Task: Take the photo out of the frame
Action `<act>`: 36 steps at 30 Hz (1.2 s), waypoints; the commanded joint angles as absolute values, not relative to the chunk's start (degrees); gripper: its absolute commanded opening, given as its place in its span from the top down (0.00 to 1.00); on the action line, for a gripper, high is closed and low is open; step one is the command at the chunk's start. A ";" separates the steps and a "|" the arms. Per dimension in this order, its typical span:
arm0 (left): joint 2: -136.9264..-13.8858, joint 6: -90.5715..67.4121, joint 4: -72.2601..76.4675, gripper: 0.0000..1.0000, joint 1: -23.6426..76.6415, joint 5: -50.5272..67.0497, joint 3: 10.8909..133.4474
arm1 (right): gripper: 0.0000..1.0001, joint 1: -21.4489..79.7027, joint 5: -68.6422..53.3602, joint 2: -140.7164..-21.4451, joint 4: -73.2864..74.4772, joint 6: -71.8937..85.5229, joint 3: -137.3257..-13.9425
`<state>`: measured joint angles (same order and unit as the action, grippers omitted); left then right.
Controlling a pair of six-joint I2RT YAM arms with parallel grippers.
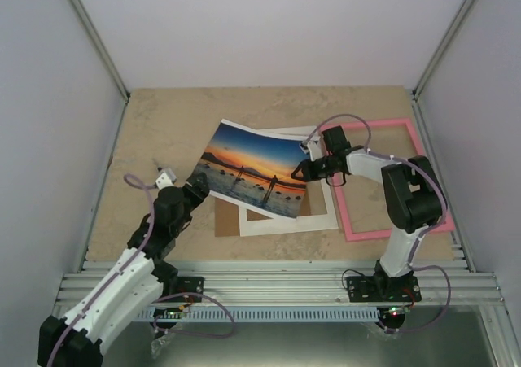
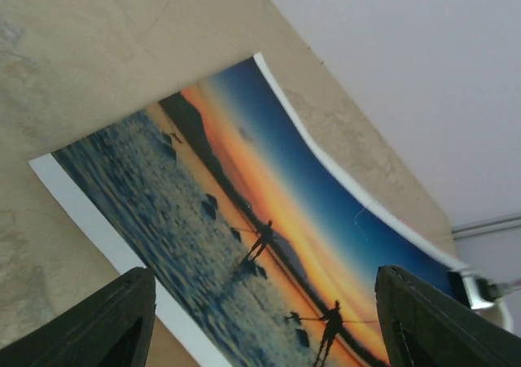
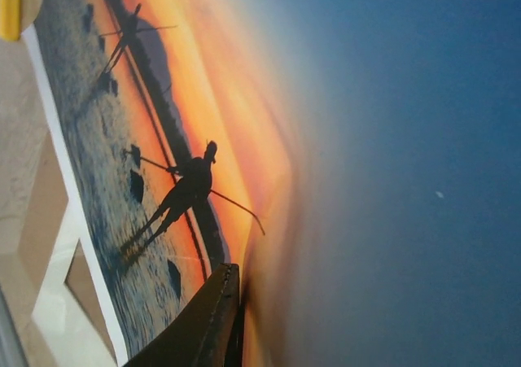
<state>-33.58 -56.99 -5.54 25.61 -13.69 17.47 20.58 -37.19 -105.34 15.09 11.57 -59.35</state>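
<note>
Rectangular paper sunset photo (image 1: 252, 168) is lying just left of the thin pink rectangular frame (image 1: 374, 124).
Overhead, right fingers (image 1: 305, 170) are clenching its frame-side edge, and left fingers (image 1: 198, 190) are hovering released at the far edge. Left wrist: the light sheet is curling, floppy. Right wrist: it is bending at the pinch, so gripping the white margin looks safest.

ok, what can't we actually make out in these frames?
Top view: where the right pincer meets the photo, hidden under the right arm.
Right wrist view: sky half blurred, too close; one finger shows.
Left wrist view: fingers of the left pincer cut by bottom edge.
Top view: frame partly behind that arm; backing board mostly under mat.
</note>
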 commanded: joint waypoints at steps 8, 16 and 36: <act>-52.81 -46.76 1.80 0.18 17.38 -4.00 22.06 | 0.76 19.16 -30.79 -107.16 20.07 8.02 -65.90; -68.48 -41.93 4.82 0.04 12.62 -0.56 29.71 | 0.67 19.20 -27.02 -106.51 19.90 8.10 -65.76; -98.86 -32.42 2.45 0.01 6.97 6.52 49.96 | 0.37 19.50 -24.77 -99.58 13.08 11.53 -59.02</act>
<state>-96.53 -35.09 3.79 7.55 6.55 46.52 19.42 -25.15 -100.90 15.49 10.70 -59.92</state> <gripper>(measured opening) 0.992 0.632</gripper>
